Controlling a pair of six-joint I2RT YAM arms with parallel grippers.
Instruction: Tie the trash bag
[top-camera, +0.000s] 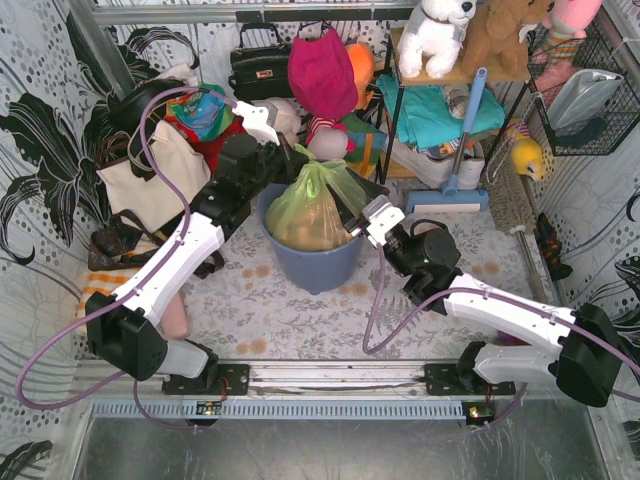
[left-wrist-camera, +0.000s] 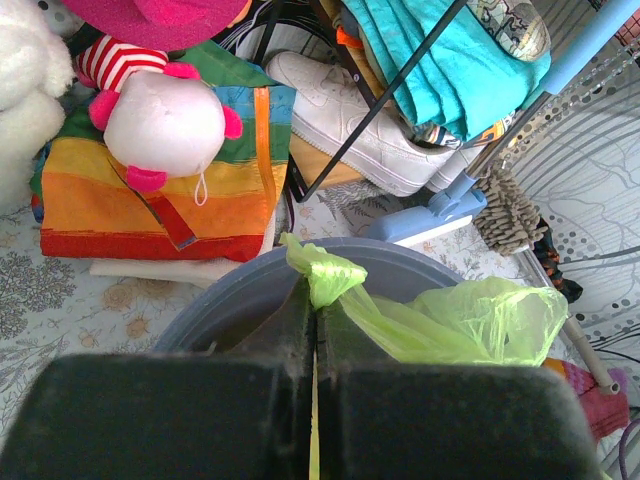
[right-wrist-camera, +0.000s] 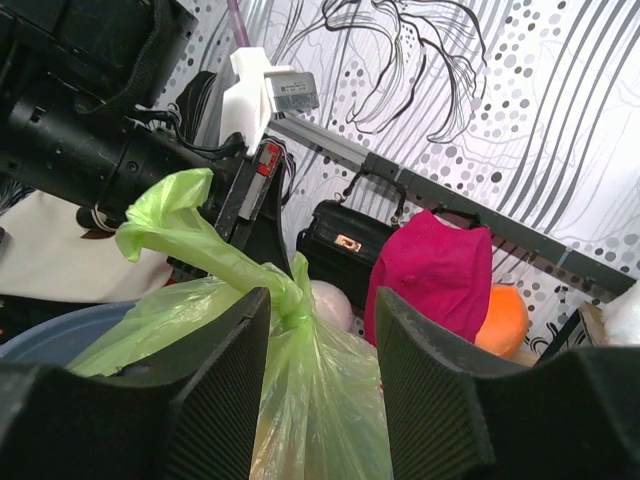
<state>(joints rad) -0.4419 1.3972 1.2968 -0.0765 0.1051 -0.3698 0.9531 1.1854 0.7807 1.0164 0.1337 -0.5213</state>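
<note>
Left gripper (left-wrist-camera: 314, 300) clamps the one trash bag (top-camera: 310, 215); right gripper (right-wrist-camera: 320, 300) stands wide around its neck. One bin (top-camera: 318, 265), mid-table, holds it; floral table (top-camera: 250, 300), patterned walls (top-camera: 40, 150).

Lime-green translucent trash bag (top-camera: 312, 205), brown showing through, sits in the blue-grey bin (top-camera: 315, 270). Behind the bin are a magenta cap (top-camera: 320, 72) and a rainbow-striped cloth (left-wrist-camera: 90, 200).

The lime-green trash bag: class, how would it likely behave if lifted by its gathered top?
The trash bag looks thin and creased, so probably floppy. Inside, crumpled paper shows through, suggesting it is light for its size. Its smooth film might slip from the left gripper pinching it.
</note>
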